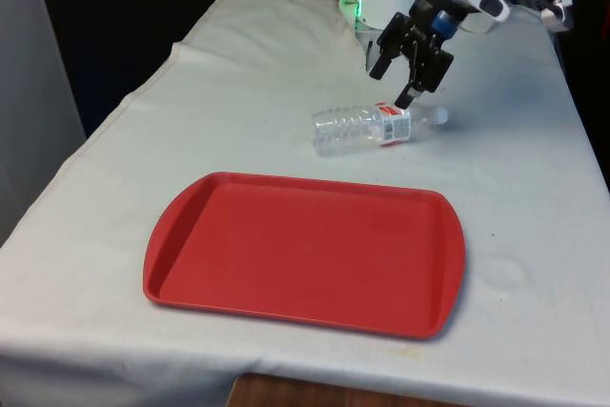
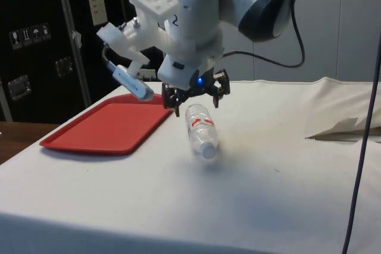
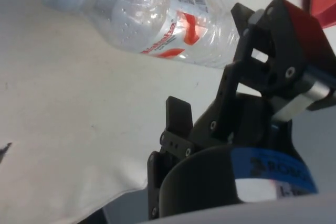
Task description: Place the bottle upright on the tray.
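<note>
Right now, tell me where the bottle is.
The bottle lies on its side on the white cloth, beyond the red tray's far edge in the front view, cap toward that view's right, just under the open gripper.

A clear plastic bottle (image 1: pixel 374 127) with a red-and-white label and white cap lies on its side on the table (image 1: pixel 267 83), just beyond the far edge of a flat, empty red rectangular plastic tray (image 1: pixel 305 253), cap toward the front view's right.
</note>
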Motion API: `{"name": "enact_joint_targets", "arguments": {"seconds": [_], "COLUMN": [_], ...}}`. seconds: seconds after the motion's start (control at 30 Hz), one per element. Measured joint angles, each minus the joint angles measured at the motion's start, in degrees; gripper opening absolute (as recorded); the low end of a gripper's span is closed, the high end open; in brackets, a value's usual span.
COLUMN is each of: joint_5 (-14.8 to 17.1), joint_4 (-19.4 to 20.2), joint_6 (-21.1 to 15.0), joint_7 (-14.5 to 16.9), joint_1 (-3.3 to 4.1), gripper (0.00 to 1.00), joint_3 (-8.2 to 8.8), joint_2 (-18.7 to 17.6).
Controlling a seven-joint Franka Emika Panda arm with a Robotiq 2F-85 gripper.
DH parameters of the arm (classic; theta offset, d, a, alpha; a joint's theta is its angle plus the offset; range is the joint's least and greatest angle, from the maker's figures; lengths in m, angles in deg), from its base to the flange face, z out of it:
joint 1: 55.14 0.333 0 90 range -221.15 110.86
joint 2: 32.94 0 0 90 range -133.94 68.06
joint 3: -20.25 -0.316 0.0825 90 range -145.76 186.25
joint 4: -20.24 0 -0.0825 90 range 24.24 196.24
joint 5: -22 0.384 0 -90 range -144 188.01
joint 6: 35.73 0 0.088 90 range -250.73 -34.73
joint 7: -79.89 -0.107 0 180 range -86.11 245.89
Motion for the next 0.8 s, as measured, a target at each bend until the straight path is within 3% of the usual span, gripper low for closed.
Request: {"name": "enact_joint_targets", "arguments": {"seconds": [0.57, 0.8], "joint_5": [-8.42, -12.15], "joint_4": [-1.43, -1.55], "joint_6": [1.26, 4.98], "joint_7": [-8.02, -11.92], "joint_1": [0.0, 0.11], "gripper": [1.0, 1.0], "joint_3": [-0.06, -1.03], "joint_2": [-4.41, -4.64]}}
